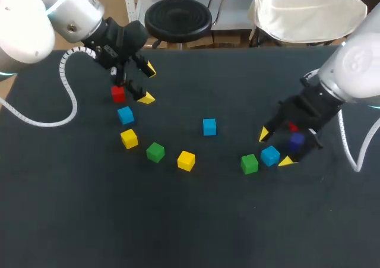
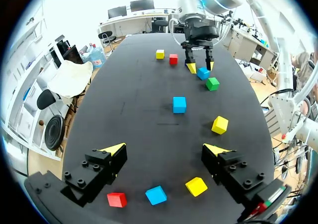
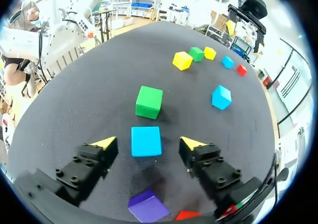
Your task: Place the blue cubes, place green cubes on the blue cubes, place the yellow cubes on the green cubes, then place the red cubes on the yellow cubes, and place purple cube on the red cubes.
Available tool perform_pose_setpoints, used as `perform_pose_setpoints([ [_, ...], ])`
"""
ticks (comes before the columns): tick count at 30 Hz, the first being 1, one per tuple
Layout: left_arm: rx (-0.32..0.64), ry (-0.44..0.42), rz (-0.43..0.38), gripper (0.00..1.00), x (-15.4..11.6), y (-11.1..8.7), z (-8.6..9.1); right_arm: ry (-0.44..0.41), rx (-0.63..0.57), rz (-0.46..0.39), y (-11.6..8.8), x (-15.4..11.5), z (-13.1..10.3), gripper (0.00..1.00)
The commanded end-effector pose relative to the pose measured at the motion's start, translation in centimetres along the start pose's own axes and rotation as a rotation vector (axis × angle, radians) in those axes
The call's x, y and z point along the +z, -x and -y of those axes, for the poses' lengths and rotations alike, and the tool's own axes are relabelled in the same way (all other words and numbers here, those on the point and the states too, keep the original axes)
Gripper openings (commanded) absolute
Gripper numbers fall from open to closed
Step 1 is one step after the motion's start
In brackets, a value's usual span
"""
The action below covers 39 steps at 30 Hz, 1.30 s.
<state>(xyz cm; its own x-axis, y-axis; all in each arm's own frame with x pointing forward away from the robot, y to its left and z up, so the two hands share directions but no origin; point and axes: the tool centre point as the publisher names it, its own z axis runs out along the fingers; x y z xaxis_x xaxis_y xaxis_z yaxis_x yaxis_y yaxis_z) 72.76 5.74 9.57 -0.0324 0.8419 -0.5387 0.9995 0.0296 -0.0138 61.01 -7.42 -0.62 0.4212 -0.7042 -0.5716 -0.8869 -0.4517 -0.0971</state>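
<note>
While its fingers (image 3: 102, 144) stand apart, the right hand (image 3: 147, 143) flanks a blue cube (image 3: 146, 141), set square.

Matt black tabletop (image 1: 196, 226), smooth blue cube (image 1: 209, 126)

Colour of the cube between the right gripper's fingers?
Blue cube, clearest in the right wrist view.

On our black table (image 1: 190, 220), a blue cube (image 3: 146, 141) lies between our right gripper's (image 3: 149, 143) spread fingers, with a green cube (image 3: 149, 102) just ahead and a purple cube (image 3: 147, 206) under it. Under our left gripper (image 2: 165, 148) lie a red cube (image 2: 117, 199), a second blue cube (image 2: 156, 195) and a yellow cube (image 2: 197, 186).
</note>
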Motion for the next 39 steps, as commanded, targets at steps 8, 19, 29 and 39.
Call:
perform_pose_setpoints([
  [8, 0.001, 0.001, 0.000, 1.00, 0.0, 0.0, 0.0, -0.014, 0.011, -0.020, 0.2, 0.0, -0.3, 0.00],
  [19, 0.001, 0.001, 0.000, 1.00, 0.0, 0.0, 0.0, -0.125, 0.265, 0.008, 2.7, -1.9, 1.1, 0.00],
  [29, 0.001, 0.001, 0.000, 1.00, 0.0, 0.0, 0.0, -0.160, 0.417, -0.011, 4.9, -3.3, 4.7, 0.00],
  [39, 0.001, 0.001, 0.000, 1.00, 0.0, 0.0, 0.0, -0.124, 0.406, -0.017, 6.0, -2.9, 6.7, 0.00],
])
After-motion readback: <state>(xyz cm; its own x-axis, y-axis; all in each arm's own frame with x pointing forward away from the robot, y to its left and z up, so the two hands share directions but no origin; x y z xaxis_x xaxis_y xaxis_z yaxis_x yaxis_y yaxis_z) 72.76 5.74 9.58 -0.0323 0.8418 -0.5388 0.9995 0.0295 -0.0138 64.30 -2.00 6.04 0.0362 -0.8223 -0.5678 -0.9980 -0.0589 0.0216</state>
